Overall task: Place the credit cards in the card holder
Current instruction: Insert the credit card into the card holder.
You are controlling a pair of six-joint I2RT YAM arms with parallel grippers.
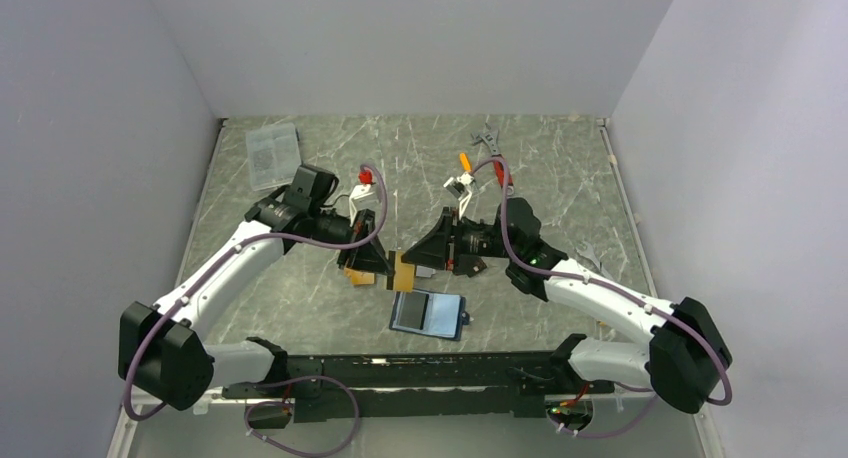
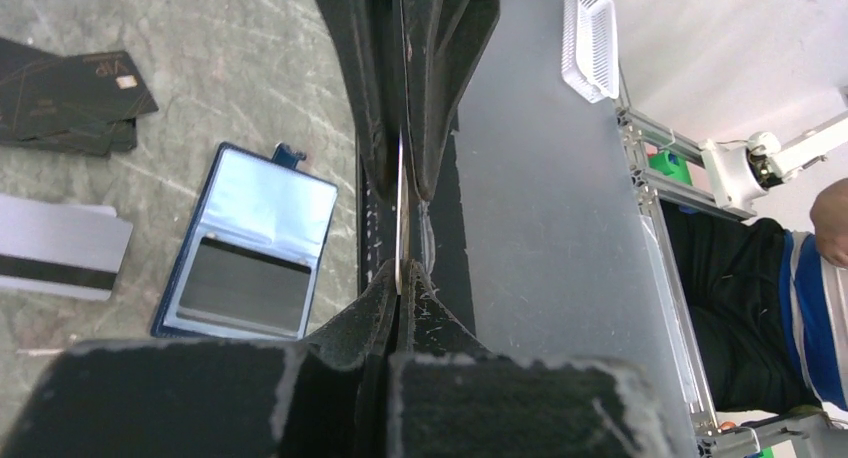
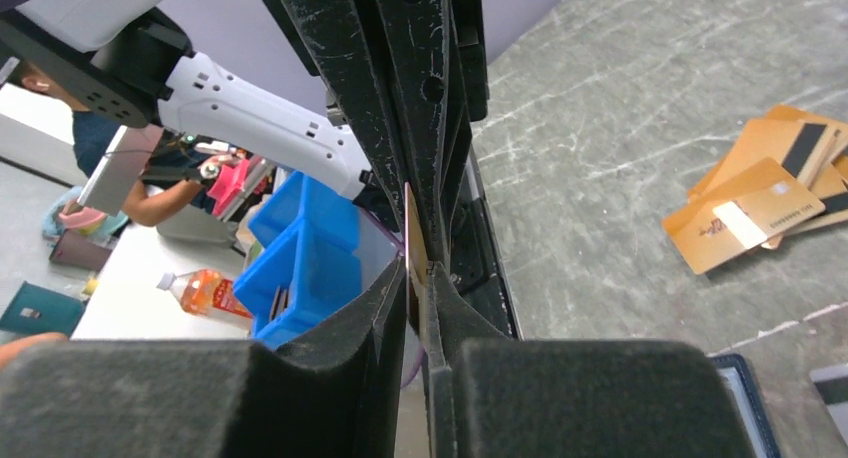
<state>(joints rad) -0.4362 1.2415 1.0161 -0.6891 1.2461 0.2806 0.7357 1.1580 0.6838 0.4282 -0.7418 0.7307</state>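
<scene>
Top external: thin orange-tan credit card [image 1: 403, 271] held off the table between both grippers, near the open navy blue folding card holder [image 1: 428, 313].
The left gripper [image 2: 400, 273] pinches it edge-on. The right gripper [image 3: 418, 268] flanks the same card, grip unclear. Long axis hidden by fingers. Flat black cards [image 2: 70, 103], one reading "VIP", a white-grey striped card [image 2: 55, 248] and loose orange cards [image 3: 765, 203] lie around the holder. Clear plastic box [image 1: 272, 155] sits far back-left.

Top view: high up behind the arm bases, looking down and forward, far enough back to take in the whole table [image 1: 420, 148].
Left wrist: tight behind the left gripper [image 2: 400, 270], sighting along it.
Right wrist: tight behind the right gripper [image 3: 418, 273], facing the opposite way.
Shared: all three catch the edge-on orange card [image 1: 403, 270] [image 2: 402, 228] [image 3: 414, 228]; the top and left wrist views both show the card holder [image 1: 428, 313] [image 2: 250, 248].
</scene>
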